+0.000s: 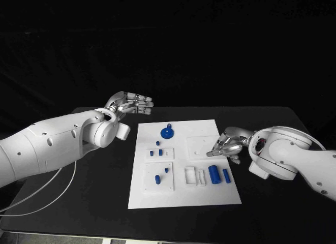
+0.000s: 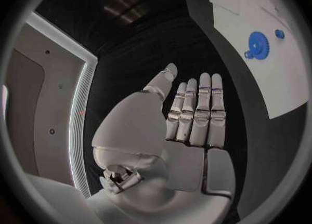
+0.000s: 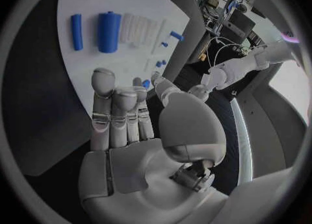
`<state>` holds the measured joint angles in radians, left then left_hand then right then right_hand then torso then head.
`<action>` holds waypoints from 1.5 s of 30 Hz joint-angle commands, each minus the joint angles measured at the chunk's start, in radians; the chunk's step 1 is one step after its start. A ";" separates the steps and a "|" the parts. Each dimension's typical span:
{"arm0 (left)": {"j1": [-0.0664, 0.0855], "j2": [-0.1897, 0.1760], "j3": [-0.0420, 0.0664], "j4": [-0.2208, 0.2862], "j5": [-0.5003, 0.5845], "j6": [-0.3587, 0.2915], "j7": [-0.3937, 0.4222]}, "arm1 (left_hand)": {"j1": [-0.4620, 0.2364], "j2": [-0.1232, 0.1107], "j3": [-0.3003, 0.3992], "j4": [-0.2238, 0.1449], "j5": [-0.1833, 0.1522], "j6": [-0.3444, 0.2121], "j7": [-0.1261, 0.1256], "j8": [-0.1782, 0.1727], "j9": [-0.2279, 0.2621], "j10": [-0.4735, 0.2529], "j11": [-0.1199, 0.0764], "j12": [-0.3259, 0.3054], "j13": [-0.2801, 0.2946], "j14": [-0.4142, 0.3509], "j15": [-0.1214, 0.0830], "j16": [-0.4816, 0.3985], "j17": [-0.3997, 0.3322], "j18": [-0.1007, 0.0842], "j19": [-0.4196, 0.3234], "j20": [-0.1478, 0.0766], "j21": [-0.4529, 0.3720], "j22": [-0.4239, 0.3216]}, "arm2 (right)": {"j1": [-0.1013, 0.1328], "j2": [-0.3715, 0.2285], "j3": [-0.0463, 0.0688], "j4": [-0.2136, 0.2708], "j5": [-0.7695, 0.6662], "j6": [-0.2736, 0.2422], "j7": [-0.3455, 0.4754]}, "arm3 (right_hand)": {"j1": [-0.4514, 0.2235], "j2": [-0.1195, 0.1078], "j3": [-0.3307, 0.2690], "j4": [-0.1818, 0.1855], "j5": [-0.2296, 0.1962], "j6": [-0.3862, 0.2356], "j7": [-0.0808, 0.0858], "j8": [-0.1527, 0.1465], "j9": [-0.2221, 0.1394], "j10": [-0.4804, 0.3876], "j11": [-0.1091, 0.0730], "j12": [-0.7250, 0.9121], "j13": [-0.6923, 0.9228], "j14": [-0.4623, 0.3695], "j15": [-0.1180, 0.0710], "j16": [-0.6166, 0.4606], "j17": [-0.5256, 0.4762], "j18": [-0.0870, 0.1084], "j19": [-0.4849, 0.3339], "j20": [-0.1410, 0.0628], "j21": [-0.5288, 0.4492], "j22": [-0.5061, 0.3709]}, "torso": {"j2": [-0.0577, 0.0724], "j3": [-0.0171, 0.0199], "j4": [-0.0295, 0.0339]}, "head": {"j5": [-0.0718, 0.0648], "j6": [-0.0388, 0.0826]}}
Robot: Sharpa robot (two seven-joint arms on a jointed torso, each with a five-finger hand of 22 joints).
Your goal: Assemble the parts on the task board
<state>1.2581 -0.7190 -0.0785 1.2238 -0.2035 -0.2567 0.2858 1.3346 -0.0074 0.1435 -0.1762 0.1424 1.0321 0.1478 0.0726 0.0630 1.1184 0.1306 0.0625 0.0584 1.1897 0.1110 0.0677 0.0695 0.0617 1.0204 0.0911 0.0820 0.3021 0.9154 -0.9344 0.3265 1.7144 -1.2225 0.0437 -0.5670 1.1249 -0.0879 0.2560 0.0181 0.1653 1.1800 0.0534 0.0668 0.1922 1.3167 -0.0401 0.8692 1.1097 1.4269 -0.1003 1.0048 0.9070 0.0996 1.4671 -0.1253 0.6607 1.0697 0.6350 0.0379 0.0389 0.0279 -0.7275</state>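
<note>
White rectangular task board (image 1: 184, 198), table centre, w/ small blue rigid plastic parts incl. thick cylinder (image 1: 213, 175) near right hand (image 1: 227, 147): prob. light, slick, pinch mid-body; both hands empty, left hand (image 1: 131, 105) fingers apart.

task board (image 1: 184, 198) mid-table (image 1: 87, 213), parts (image 1: 213, 175) on it
</note>
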 commanded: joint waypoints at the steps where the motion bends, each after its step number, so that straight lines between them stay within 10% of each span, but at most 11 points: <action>1: -0.002 -0.006 -0.003 0.012 -0.003 0.024 0.021 | -0.009 -0.012 -0.012 0.003 -0.007 -0.007 -0.003 -0.002 -0.001 -0.002 -0.001 -0.003 -0.001 -0.005 0.000 -0.003 0.001 -0.010 0.003 0.003 -0.001 -0.004 | 0.001 -0.006 0.000 -0.003 0.056 0.134 -0.131 | -0.015 0.001 -0.001 0.009 -0.009 -0.001 -0.003 -0.003 0.003 0.009 0.001 0.003 0.014 0.010 0.000 0.006 0.015 -0.011 0.036 0.003 0.009 0.011 | -0.004 -0.0020 -0.0037 | -0.006 -0.003; 6: -0.004 -0.017 -0.008 0.027 -0.014 0.041 0.027 | -0.019 -0.027 -0.122 0.049 0.055 -0.008 -0.009 -0.001 -0.001 0.001 -0.002 -0.004 -0.001 -0.009 0.003 -0.003 0.002 -0.012 0.006 0.008 -0.008 -0.025 | 0.001 -0.011 -0.005 -0.011 0.043 0.167 -0.151 | -0.048 0.003 -0.001 0.023 -0.042 -0.004 -0.002 -0.003 0.004 0.011 0.002 0.001 0.025 0.010 0.001 0.011 0.032 -0.011 0.037 0.004 0.020 0.026 | -0.004 -0.0049 -0.0036 | -0.012 -0.005; 21: -0.006 -0.032 -0.013 0.042 -0.028 0.058 0.039 | -0.026 -0.068 -0.242 0.182 0.040 -0.017 -0.001 0.001 0.000 0.001 0.004 -0.002 0.000 -0.040 0.015 -0.006 0.001 -0.011 0.001 0.019 -0.005 -0.100 | 0.000 -0.002 -0.035 -0.023 -0.004 0.189 -0.164 | -0.084 -0.048 0.023 0.108 -0.108 -0.005 -0.001 -0.004 0.017 0.025 0.004 -0.003 0.064 0.017 0.002 0.013 0.076 -0.012 0.040 0.005 0.036 0.077 | -0.004 -0.0058 -0.0027 | -0.022 -0.009; 45: -0.006 -0.030 -0.015 0.047 -0.029 0.067 0.031 | -0.031 -0.082 -0.242 0.221 0.034 -0.023 0.002 0.001 0.000 -0.005 0.006 -0.002 0.000 -0.047 0.017 -0.006 0.000 -0.011 0.001 0.021 -0.002 -0.130 | 0.000 0.099 -0.142 -0.101 -0.106 0.131 -0.165 | -0.085 -0.087 0.027 0.143 -0.115 -0.017 0.003 -0.003 0.003 0.020 0.007 -0.013 0.081 0.018 0.004 0.002 0.086 -0.014 0.042 0.005 0.024 0.100 | -0.003 -0.0045 -0.0033 | -0.015 -0.020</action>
<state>1.2520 -0.7507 -0.0942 1.2686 -0.2290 -0.2055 0.3071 1.3050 -0.0816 -0.0982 0.0409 0.1807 1.0155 0.1526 0.0726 0.0630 1.1148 0.1342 0.0624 0.0584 1.1480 0.1275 0.0677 0.0704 0.0616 1.0238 0.1053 0.0751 0.1731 0.9278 -0.8433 0.1952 1.6181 -1.3002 0.1835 -0.6957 1.0377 -0.1664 0.2823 0.1565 0.0542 1.1699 0.0528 0.0668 0.4563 1.3350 -0.0340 0.8593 1.1904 1.4384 -0.0960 1.0106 0.9917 0.0911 1.4667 -0.1249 0.6888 1.1687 0.6325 0.0342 0.0356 0.0110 -0.7464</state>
